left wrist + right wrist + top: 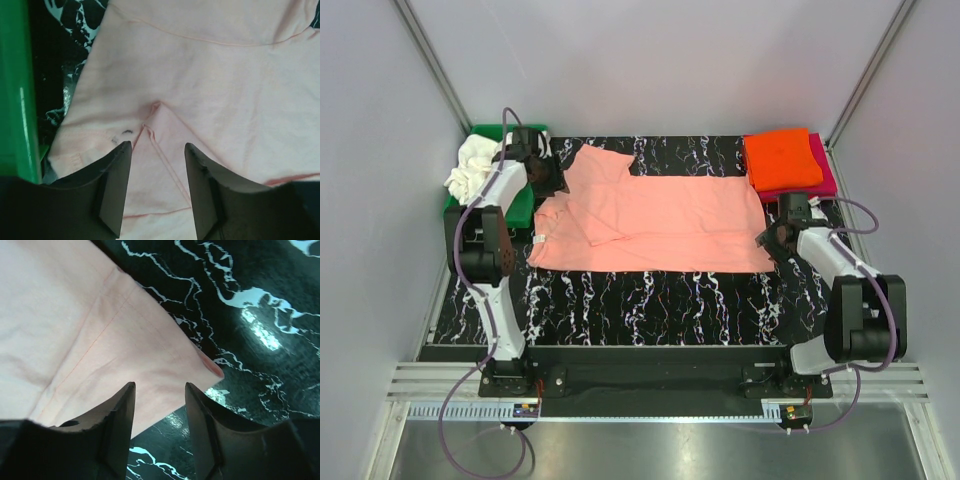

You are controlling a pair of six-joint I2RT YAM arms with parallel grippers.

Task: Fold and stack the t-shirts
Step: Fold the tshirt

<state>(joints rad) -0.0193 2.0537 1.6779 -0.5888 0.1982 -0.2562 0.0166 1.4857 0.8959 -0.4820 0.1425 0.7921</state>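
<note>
A salmon-pink t-shirt (660,220) lies spread flat on the black marbled table, with its left part folded over. My left gripper (546,183) is open just above the shirt's left end, over a sleeve seam (155,112), and holds nothing (157,150). My right gripper (772,240) is open over the shirt's near right corner (207,362) and is empty (160,390). A folded orange t-shirt (782,158) lies on a folded magenta one (823,180) at the back right. A crumpled white t-shirt (472,168) lies in the green bin. No red shirt is in view.
The green plastic bin (525,205) stands at the back left, right beside my left gripper; its wall fills the left edge of the left wrist view (17,100). Grey walls close in the table at the back and on both sides.
</note>
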